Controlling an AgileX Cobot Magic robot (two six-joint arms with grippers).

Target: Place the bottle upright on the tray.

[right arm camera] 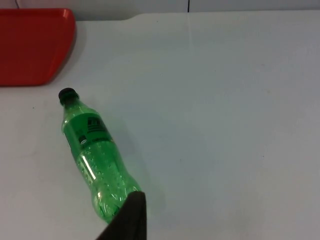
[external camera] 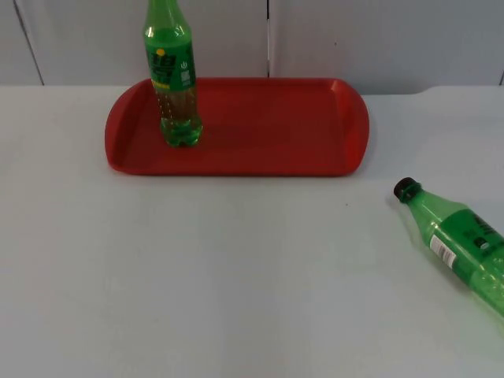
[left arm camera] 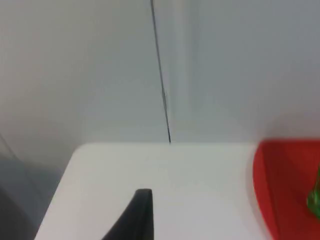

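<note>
The red oval plastic tray [external camera: 260, 126] sits on the white surface [external camera: 197, 276] against the grey partition wall [external camera: 378, 39]. One green plastic bottle with a yellow-and-green label [external camera: 175, 79] already stands upright on the tray, toward its left end. The bottle you still have to place — a green plastic bottle with a dark cap and dark label [external camera: 461, 244] — lies on its side on the surface, well apart from the tray, off its right front corner, cap pointing back toward the tray.

In the right wrist view the lying bottle [right arm camera: 95, 160] is just beyond the right gripper [right arm camera: 127, 217], whose fingertip overlaps the bottle's base end; I cannot tell whether contact exists, nor whether this gripper is open or closed. The tray's corner [right arm camera: 35, 45] lies beyond the cap. The left gripper [left arm camera: 132, 215] waits beside the tray's left end [left arm camera: 285, 190], facing the wall; its state cannot be judged either.

Risks, as I judge them:
- The bottle is round and free to roll — a descent off its centre line would likely push it away rather than seat it.
- A grip near the base would probably leave it swinging when you tilt it upright.
- Set it down well right of the standing bottle; crowding that one could topple it.
- The tray's raised rim could catch a low base.
</note>
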